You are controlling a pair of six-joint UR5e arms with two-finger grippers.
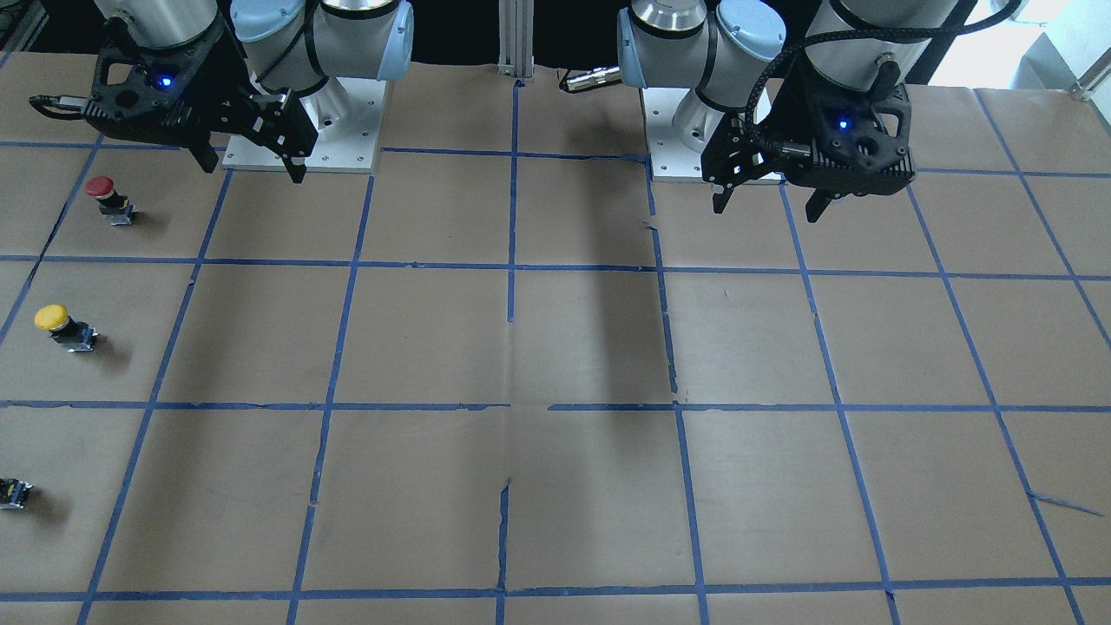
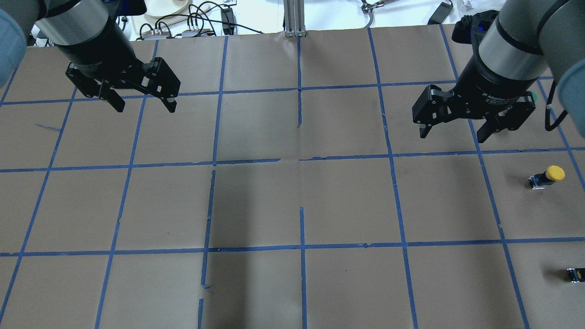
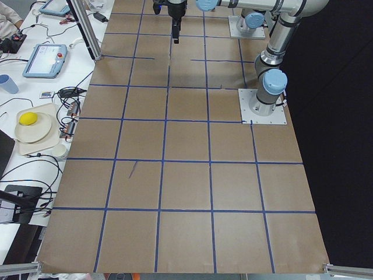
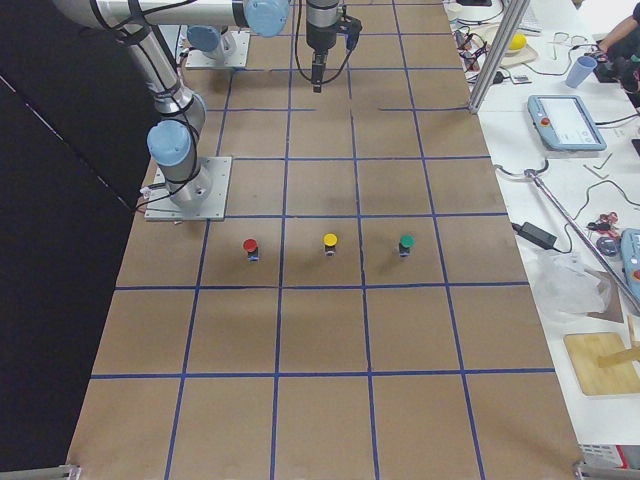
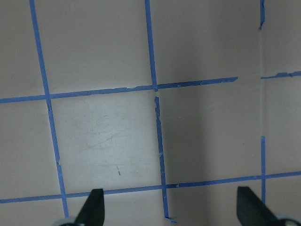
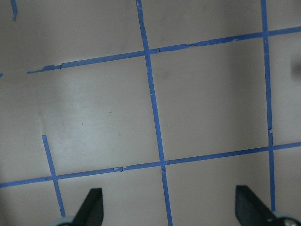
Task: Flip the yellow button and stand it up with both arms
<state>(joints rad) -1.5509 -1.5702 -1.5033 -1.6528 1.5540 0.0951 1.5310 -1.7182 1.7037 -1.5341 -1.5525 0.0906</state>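
The yellow button point(image 1: 61, 325) stands cap up on the table, on my right side. It also shows in the overhead view point(image 2: 548, 175) and in the exterior right view point(image 4: 330, 243). My right gripper point(image 2: 452, 135) hangs open and empty above the table, inboard of the button; it also shows in the front view point(image 1: 252, 169). My left gripper point(image 2: 145, 108) hangs open and empty over the other half of the table, far from the button point(image 1: 768, 207). Both wrist views show only taped paper between wide-apart fingertips point(image 5: 94, 207) point(image 6: 91, 207).
A red button point(image 1: 108, 198) stands base-side of the yellow one, and a green button point(image 4: 406, 243) stands on its far side. The frame edges cut one to a dark body point(image 1: 13, 492) point(image 2: 575, 274). The arm bases point(image 1: 304, 130) stand at the back of the taped brown table point(image 1: 555, 347).
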